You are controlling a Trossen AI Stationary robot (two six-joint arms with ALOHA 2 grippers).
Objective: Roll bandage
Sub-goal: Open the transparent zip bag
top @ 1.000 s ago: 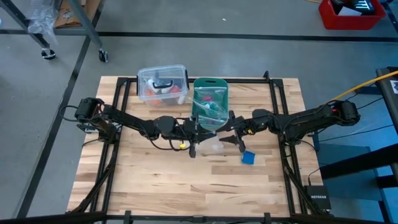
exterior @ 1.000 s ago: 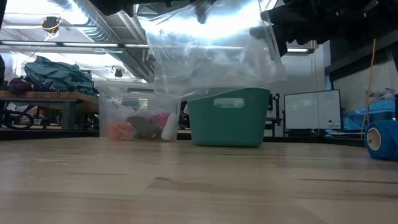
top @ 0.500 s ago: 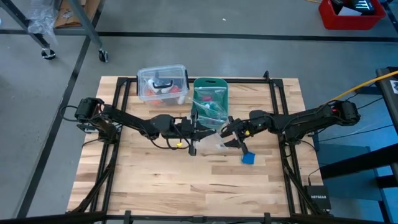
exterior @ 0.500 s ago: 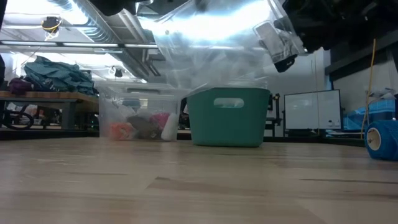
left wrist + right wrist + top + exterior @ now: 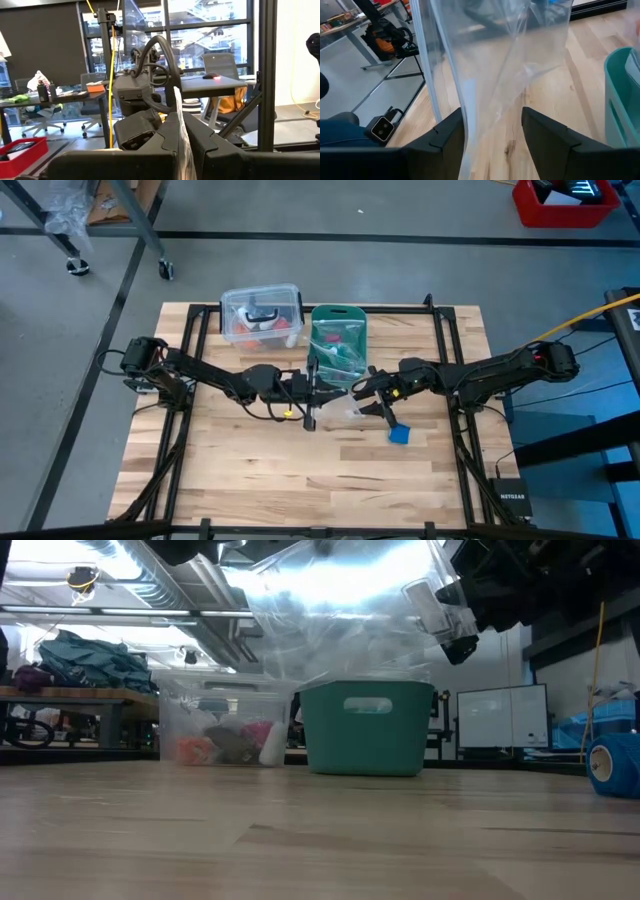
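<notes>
Two dark jointed arms, black cabling along links; left arm [image 5: 210, 378] carries a yellow spot; right arm [image 5: 490, 373] does too.

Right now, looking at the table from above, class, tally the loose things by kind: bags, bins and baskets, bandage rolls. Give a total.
Clear plastic bag, held up between the left gripper and right gripper: 1
Teal-green basket: 1
Clear lidded bin: 1
Blue bandage roll, lying on the table: 1
Total: 4

A small black box [image 5: 511, 502] at the table's right edge carries white lettering, possibly "NETGEAR"; nothing else is readable.
</notes>
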